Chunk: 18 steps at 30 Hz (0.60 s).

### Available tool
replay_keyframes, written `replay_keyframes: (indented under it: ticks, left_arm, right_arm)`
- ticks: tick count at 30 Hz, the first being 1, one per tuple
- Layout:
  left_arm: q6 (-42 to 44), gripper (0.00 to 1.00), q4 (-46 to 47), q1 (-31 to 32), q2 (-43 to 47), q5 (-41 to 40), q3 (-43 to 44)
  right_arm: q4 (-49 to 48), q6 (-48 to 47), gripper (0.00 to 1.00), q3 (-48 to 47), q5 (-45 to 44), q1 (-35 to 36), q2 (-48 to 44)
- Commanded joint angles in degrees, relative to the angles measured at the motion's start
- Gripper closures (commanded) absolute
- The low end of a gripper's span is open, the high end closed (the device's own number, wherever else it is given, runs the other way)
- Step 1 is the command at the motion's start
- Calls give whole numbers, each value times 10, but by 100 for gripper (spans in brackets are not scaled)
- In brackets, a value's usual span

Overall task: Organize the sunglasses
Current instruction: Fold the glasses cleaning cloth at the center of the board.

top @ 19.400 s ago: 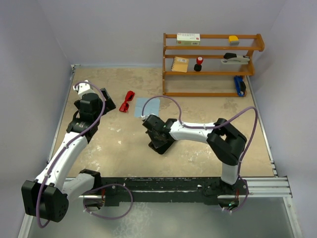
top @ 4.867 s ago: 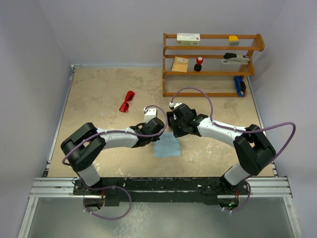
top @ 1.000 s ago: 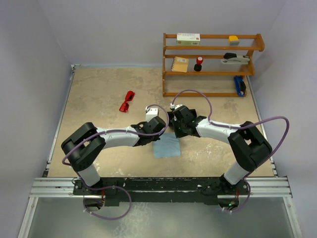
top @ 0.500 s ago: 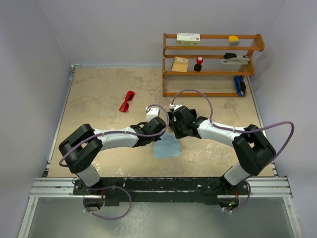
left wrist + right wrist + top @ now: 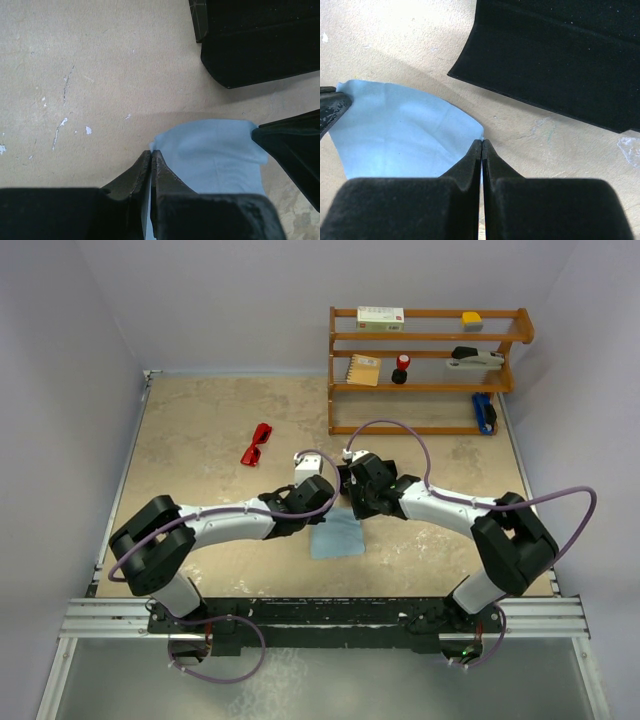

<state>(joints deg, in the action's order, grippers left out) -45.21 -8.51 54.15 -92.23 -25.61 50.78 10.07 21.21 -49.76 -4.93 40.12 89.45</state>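
Note:
The red sunglasses (image 5: 257, 444) lie on the table, left of the middle and far from both grippers. My left gripper (image 5: 322, 510) (image 5: 151, 153) is shut on the far left corner of the light blue cloth (image 5: 338, 538) (image 5: 212, 155). The right gripper (image 5: 352, 508) (image 5: 482, 141) is shut on its far right corner, and the cloth (image 5: 400, 130) sags between them. The black case (image 5: 260, 40) (image 5: 560, 55) lies flat just beyond the cloth in both wrist views. In the top view the right arm partly covers the case.
A wooden shelf rack (image 5: 430, 388) stands at the back right, holding a box, a notebook, a red-topped bottle and other small items. Grey walls close in the table on the left, back and right.
The left arm's elbow has swung out to the left. Both grippers keep their hold on the cloth's corners at nearly the same spot. The sunglasses have not moved.

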Motion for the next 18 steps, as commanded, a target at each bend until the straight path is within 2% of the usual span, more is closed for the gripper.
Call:
replay_keyframes:
  ticks: [1,18]
  left_arm:
    - [15,100,12,3,30,-9,-9]
    - [16,100,15,3,38,-11,-30]
  right_arm:
    - [9,-2,100,-8,6,3,-29]
    - [22,-2,100,1,0,3,-41]
